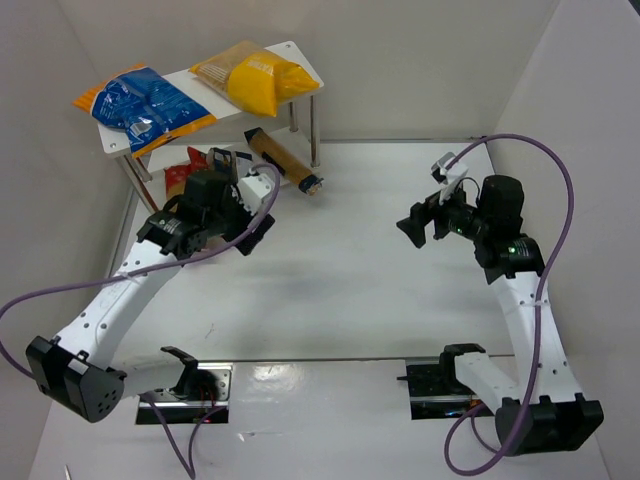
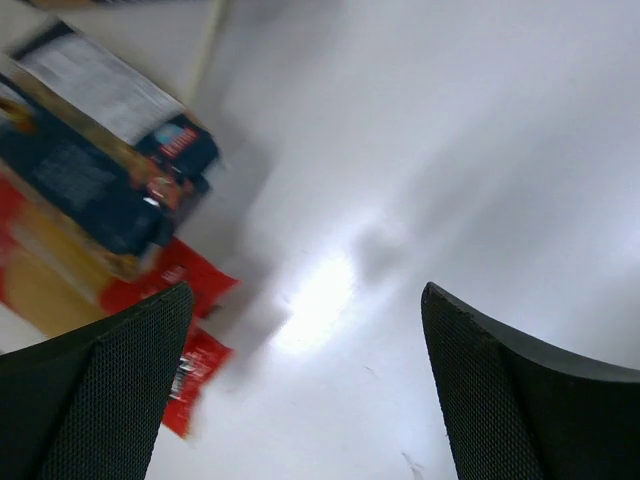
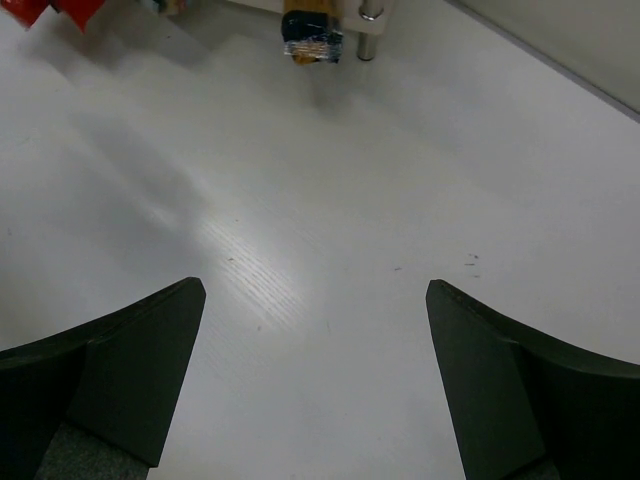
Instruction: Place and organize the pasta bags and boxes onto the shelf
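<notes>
The white shelf (image 1: 300, 55) stands at the back left. On its top board lie a blue-and-orange bag (image 1: 140, 100) and a yellow bag (image 1: 255, 78). Under it, on the lower board, a long slim tan box (image 1: 285, 160) juts out beside red spaghetti packs (image 1: 183, 167). My left gripper (image 1: 230, 168) hovers open just in front of these. Its wrist view is blurred and shows the red packs (image 2: 185, 285) and a pack with a dark blue label (image 2: 90, 190) to the left of the empty left gripper (image 2: 305, 305). My right gripper (image 1: 414, 228) hangs open and empty over the table's right half, bare table showing under it (image 3: 315, 300).
In the right wrist view the tan box's dark end (image 3: 312, 25) lies beside a metal shelf leg (image 3: 370, 18). White walls close in the table on the left, back and right. Purple cables loop from both arms.
</notes>
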Robot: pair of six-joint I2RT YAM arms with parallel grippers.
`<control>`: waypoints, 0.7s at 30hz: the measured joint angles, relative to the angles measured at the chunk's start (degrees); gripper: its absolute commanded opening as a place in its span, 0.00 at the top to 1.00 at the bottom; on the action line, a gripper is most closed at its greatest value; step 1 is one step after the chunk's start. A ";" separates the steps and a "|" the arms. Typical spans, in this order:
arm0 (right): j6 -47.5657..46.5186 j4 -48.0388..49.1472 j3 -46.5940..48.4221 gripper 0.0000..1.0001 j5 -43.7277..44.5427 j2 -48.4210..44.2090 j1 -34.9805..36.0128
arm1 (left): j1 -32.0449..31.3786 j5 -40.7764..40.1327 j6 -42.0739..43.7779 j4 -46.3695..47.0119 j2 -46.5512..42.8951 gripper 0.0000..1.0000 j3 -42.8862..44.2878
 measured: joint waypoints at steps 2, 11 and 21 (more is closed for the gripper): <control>1.55 -0.09 -0.02 0.00 4.20 -1.31 1.11 | 0.00 1.60 -3.06 -2.62 0.11 0.00 -0.02; 7.89 -3.56 -3.50 0.00 24.15 -0.79 1.75 | 5.01 4.09 -11.78 -6.51 4.35 0.00 -6.51; 10.71 -4.59 -6.73 0.00 30.82 -0.98 0.68 | 11.80 8.07 -13.22 -5.90 4.76 0.00 -9.57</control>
